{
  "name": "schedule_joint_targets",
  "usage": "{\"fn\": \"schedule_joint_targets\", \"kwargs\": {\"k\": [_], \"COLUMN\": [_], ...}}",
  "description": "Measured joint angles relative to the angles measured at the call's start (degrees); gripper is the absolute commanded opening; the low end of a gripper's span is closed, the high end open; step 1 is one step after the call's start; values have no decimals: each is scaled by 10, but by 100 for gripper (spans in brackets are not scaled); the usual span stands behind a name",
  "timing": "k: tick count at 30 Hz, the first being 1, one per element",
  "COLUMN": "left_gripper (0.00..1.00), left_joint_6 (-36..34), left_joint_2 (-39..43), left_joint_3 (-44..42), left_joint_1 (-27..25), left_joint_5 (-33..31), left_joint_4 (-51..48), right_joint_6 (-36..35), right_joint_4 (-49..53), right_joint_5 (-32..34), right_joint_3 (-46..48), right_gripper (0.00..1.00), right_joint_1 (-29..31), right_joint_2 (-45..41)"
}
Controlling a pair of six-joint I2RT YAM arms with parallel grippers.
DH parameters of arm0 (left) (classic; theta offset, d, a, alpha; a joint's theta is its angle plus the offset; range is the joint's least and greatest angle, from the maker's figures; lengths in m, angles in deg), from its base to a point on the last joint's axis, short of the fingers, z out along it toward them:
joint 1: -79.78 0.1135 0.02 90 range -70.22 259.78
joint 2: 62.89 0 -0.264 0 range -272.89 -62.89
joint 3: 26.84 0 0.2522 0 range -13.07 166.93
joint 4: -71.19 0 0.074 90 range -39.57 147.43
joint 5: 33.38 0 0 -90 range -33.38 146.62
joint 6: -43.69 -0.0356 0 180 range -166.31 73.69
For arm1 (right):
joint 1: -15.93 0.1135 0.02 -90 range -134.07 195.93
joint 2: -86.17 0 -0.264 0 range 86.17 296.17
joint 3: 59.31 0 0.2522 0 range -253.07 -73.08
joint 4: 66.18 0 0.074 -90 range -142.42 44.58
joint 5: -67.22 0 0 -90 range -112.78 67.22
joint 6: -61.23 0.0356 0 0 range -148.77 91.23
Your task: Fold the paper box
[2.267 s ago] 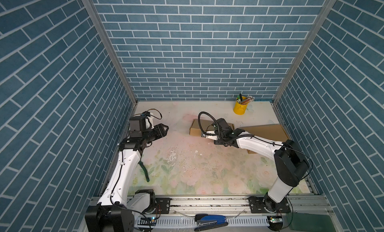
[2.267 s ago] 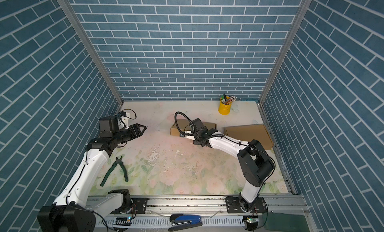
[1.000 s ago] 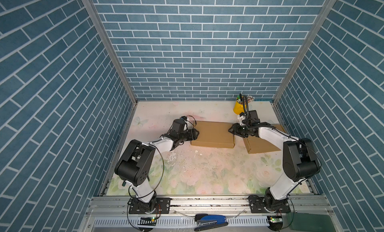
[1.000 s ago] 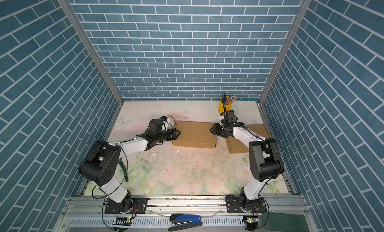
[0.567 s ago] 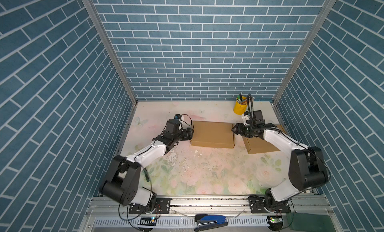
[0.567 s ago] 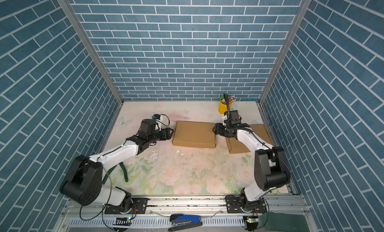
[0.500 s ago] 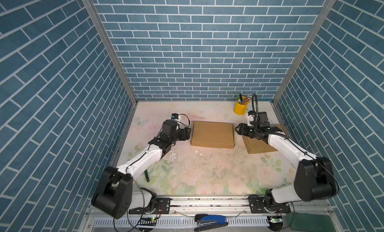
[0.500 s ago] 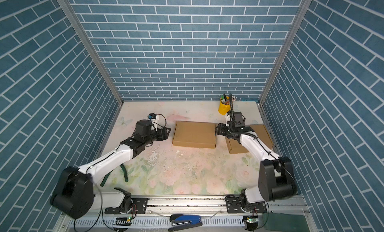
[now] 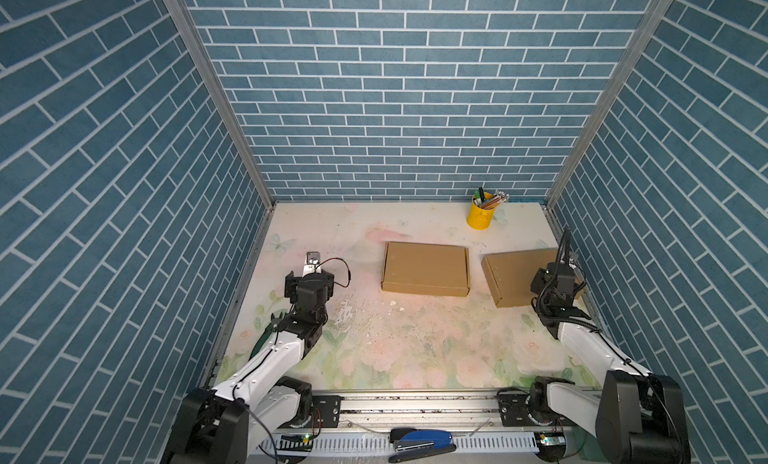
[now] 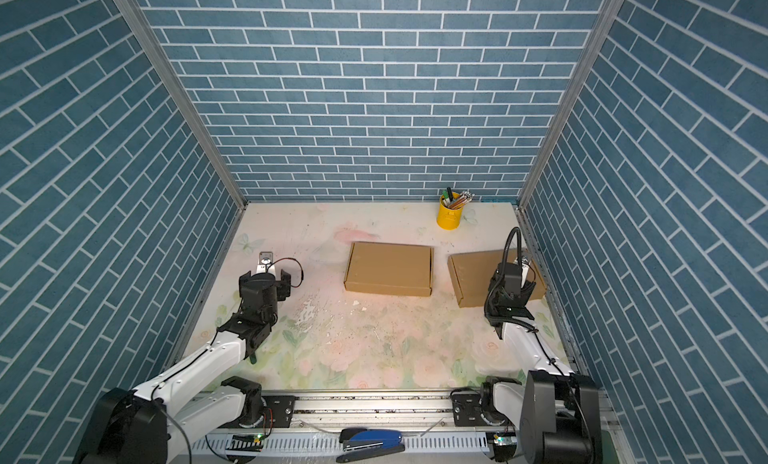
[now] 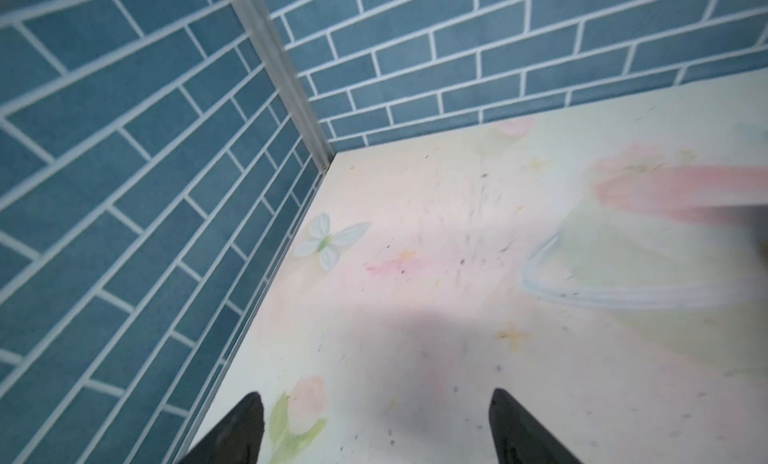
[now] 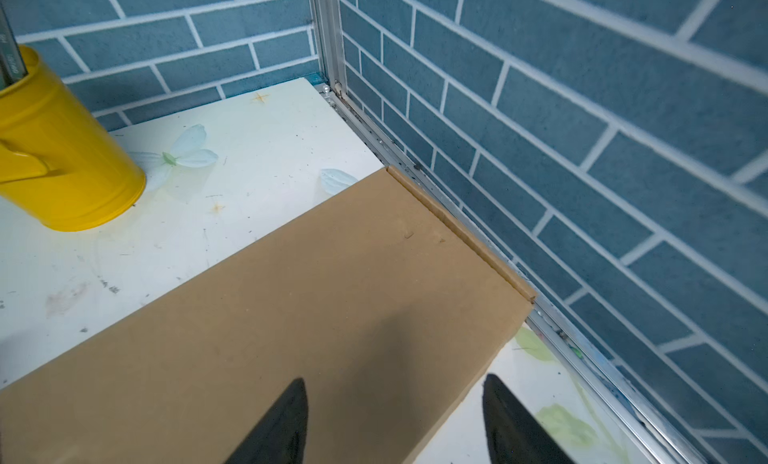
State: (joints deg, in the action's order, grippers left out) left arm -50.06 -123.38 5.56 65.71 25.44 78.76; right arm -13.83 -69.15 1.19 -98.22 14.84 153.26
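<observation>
The paper box (image 9: 424,268) (image 10: 388,272) is a brown cardboard box lying closed and flat in the middle of the table, with neither gripper touching it. My left gripper (image 9: 310,279) (image 10: 266,281) (image 11: 375,393) hangs open well to its left, above bare table and facing the back left corner. My right gripper (image 9: 557,277) (image 10: 513,281) (image 12: 393,381) stands open to the box's right, above the near right corner of a second brown cardboard box (image 9: 515,274) (image 12: 291,295). Nothing is between either gripper's fingers.
A yellow cup of pens (image 9: 480,216) (image 10: 449,216) (image 12: 54,150) stands at the back right. Green-handled pliers (image 9: 259,341) lie partly under the left arm. A blue stapler (image 9: 419,439) rests on the front rail. Blue brick walls close three sides; the second box lies against the right wall.
Both grippers left the ends of the paper box and drew back, the left one leftward, the right one rightward over the second box. The left jaw opened wider. The box stayed put.
</observation>
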Motion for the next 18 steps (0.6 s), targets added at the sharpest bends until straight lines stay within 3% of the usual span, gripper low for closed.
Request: {"fn": "schedule_joint_targets", "kwargs": {"k": [6,13,18], "left_gripper": [89,90,100], "left_joint_6": [18,8,15], "left_joint_2": [-112,-249,-272], "left_joint_3": [-54,-37,-23], "left_joint_1": [93,108,118], "left_joint_5": [91,191,205], "left_joint_4": [170,334,346], "right_joint_6": [-26,-72,-86], "right_joint_4": [-122,-246,-292], "right_joint_5": [-41,-117,-151], "right_joint_3": [5,16,23], "right_gripper": [66,68,69], "right_joint_1": [-1,-4,-5], "right_joint_2": [109,173,209]}}
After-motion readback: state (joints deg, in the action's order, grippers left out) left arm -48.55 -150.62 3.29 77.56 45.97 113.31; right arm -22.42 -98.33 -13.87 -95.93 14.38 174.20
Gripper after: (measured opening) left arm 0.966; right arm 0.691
